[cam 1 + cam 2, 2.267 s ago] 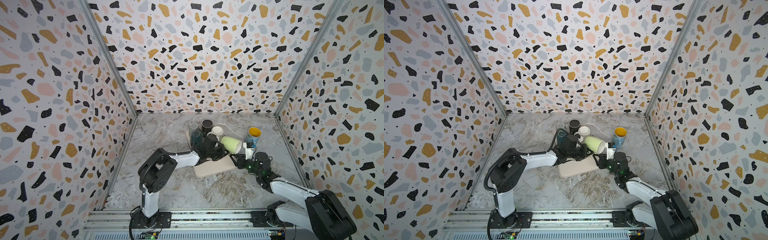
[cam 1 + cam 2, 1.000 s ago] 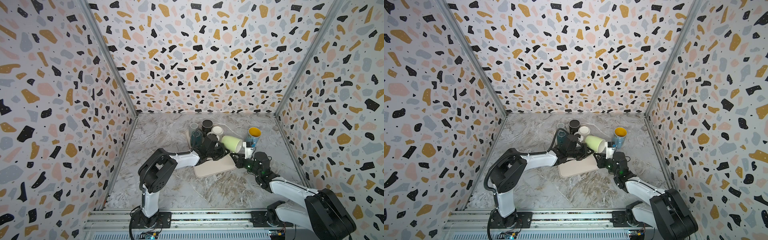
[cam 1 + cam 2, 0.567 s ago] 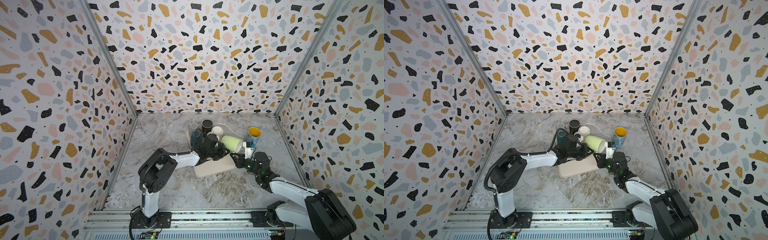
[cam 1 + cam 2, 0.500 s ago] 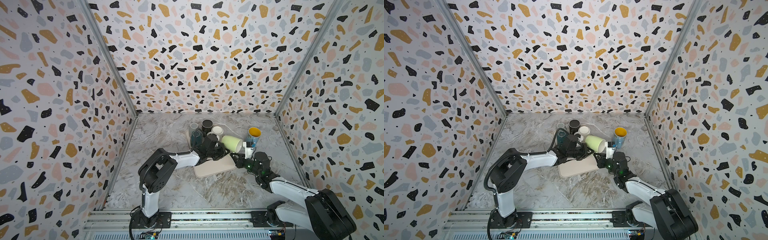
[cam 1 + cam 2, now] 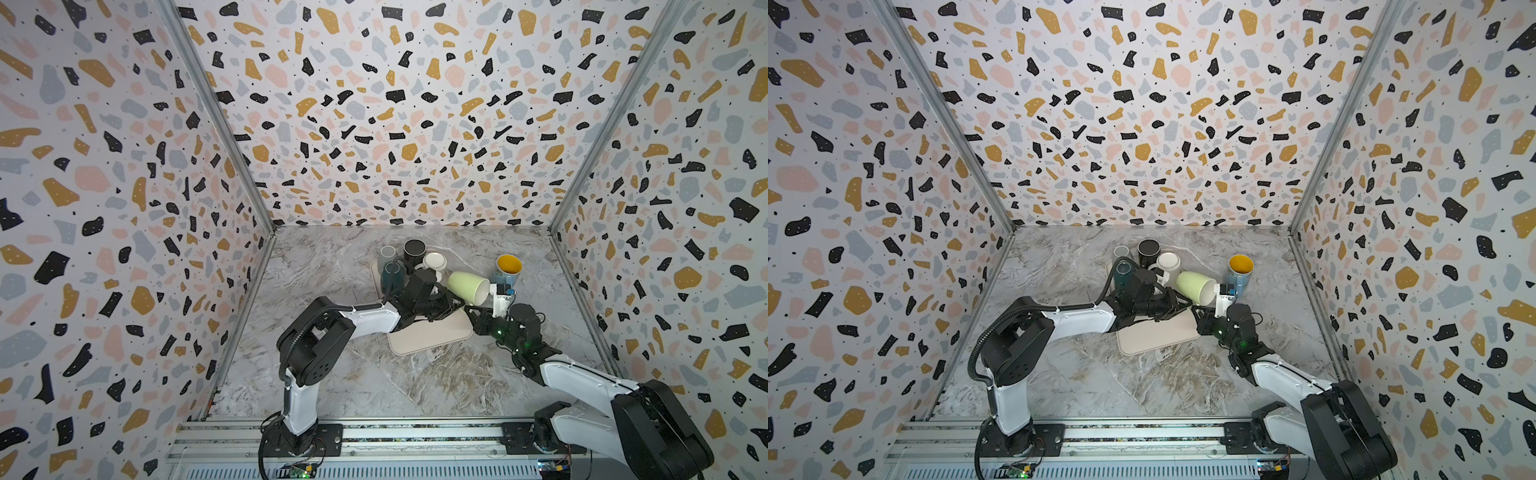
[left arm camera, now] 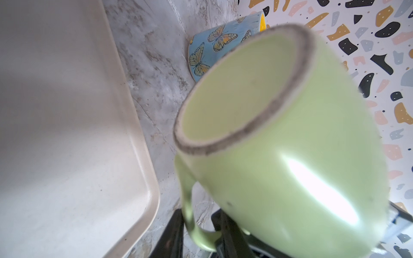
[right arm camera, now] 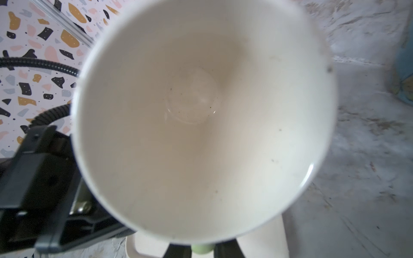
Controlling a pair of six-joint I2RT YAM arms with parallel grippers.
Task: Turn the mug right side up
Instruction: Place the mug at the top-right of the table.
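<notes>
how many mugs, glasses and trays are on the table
mugs: 4 (black mug, white mug, green mug, blue butterfly mug)
glasses: 2 (clear glass, teal glass)
trays: 1 (beige tray)
total: 7

White-black arms (ribbed black cable)

A robot test booth (lab-style): terrazzo-print panel walls, aluminium mounting rail, marble-look floor.
</notes>
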